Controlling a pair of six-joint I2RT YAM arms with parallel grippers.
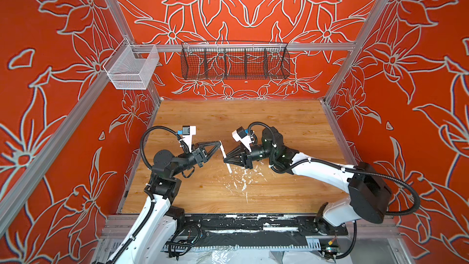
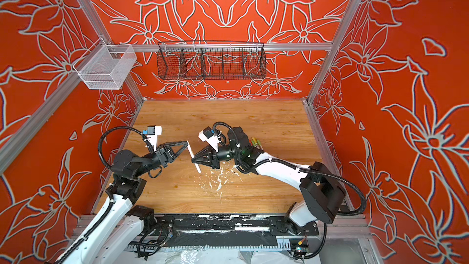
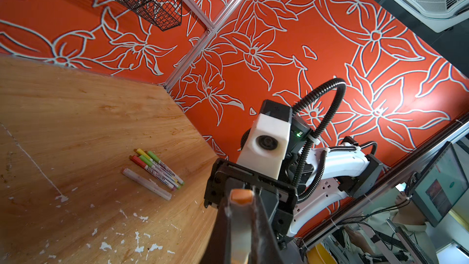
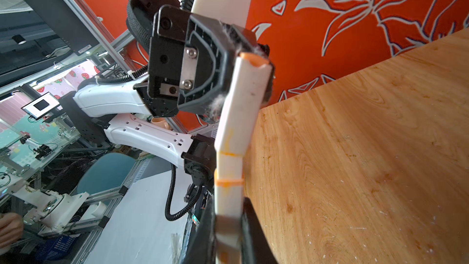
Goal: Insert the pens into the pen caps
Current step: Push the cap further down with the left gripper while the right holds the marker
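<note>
White-barrelled, the last pen (image 1: 228, 167) hangs over the bench (image 1: 279, 123), right fingers (image 1: 232, 158) clenched on it, left fingers (image 1: 213, 147) gripping its cap (image 4: 243, 102), seemingly nearly seated, while five capped pens (image 3: 154, 171) lie grouped aside.

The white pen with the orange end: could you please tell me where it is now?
In both top views the white pen is near the middle of the table, gripped by the left end effector and the right end effector.

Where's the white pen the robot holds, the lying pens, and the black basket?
white pen (image 1: 223, 151): a top view, barrel.
lying pens (image 3: 160, 168): left wrist view, barrels.
black basket (image 1: 234, 69): a top view, front mesh.
</note>
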